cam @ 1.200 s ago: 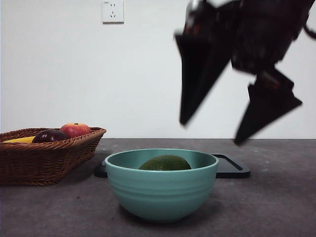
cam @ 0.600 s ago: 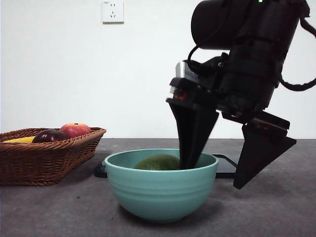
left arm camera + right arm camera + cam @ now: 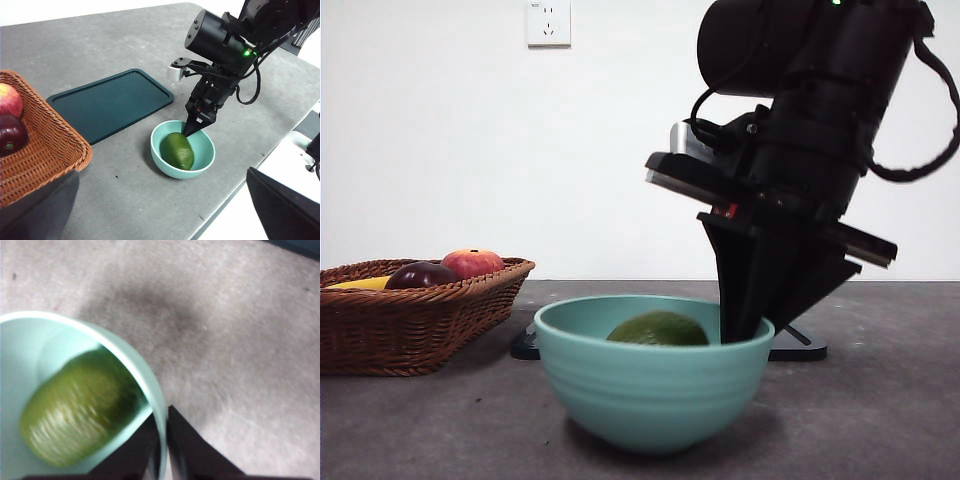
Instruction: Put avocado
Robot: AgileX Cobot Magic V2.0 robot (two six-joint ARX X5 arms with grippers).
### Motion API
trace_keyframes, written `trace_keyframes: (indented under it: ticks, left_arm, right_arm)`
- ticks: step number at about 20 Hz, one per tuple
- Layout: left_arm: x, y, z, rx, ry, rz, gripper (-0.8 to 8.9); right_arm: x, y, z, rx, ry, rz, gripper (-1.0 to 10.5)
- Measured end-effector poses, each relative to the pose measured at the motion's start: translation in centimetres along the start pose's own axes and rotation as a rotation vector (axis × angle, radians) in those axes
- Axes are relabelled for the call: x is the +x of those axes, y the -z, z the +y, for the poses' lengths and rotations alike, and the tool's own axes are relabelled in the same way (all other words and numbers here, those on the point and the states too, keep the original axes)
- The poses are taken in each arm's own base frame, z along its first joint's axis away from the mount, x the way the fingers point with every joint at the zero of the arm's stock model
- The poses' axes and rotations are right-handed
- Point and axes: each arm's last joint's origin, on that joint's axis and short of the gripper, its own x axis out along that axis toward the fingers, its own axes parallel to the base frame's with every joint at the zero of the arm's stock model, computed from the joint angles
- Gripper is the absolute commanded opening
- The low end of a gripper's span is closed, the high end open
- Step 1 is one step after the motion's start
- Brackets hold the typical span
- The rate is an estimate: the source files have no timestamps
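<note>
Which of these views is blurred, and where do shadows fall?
Right wrist view: motion-blurred, the avocado smeared inside the bowl, with a soft dark shadow on the table beyond. Front view: sharp, shadow under the bowl. Left wrist view: clear, evenly lit.

The surface [image 3: 125, 35] is grey and matt, with a fine speckled, stone-like grain. The bowl [image 3: 650, 395] looks like glazed ceramic, pale teal, smooth with a soft sheen and faint ridges round its outside. The avocado [image 3: 658, 329] has dull green skin, slightly pebbled. The basket [image 3: 410, 315] is woven brown wicker, rough and ribbed. The tray [image 3: 111, 102] is dark, smooth plastic with a low gloss. The right tool [image 3: 163, 440] has matt black plastic jaws closed on the bowl's thin rim.
</note>
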Motion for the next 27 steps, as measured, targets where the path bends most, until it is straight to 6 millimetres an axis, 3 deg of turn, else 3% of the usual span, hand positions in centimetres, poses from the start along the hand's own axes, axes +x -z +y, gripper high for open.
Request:
trace_keyframes:
  ticks: [5, 8, 13, 16, 19, 21, 27]
  left_arm:
    - [0.0, 0.0, 0.0, 0.0, 0.0, 0.0, 5.61]
    - [0.0, 0.0, 0.0, 0.0, 0.0, 0.0, 5.61]
    - [0.0, 0.0, 0.0, 0.0, 0.0, 0.0, 5.61]
    - [0.0, 0.0, 0.0, 0.0, 0.0, 0.0, 5.61]
    - [0.0, 0.0, 0.0, 0.0, 0.0, 0.0, 5.61]
    - [0.0, 0.0, 0.0, 0.0, 0.0, 0.0, 5.61]
    - [0.0, 0.0, 0.0, 0.0, 0.0, 0.0, 5.61]
  right_arm:
    - [-4.2, -3.6, 1.4, 0.032, 0.022, -0.086, 0.1]
    - [-5.6, -6.9, 0.7, 0.096, 0.048, -0.087, 0.1]
    - [-5.2, -12.5, -2.0, 0.188, 0.152, -0.15, 0.1]
    - [-3.4, -15.2, -3.2, 0.213, 0.154, -0.162, 0.1]
    - [-0.8, -16.0, -4.9, 0.243, 0.171, -0.123, 0.1]
    - [-0.1, -16.1, -5.4, 0.252, 0.176, -0.108, 0.1]
    - [-0.9, -16.2, -5.8, 0.264, 0.247, -0.11, 4.1]
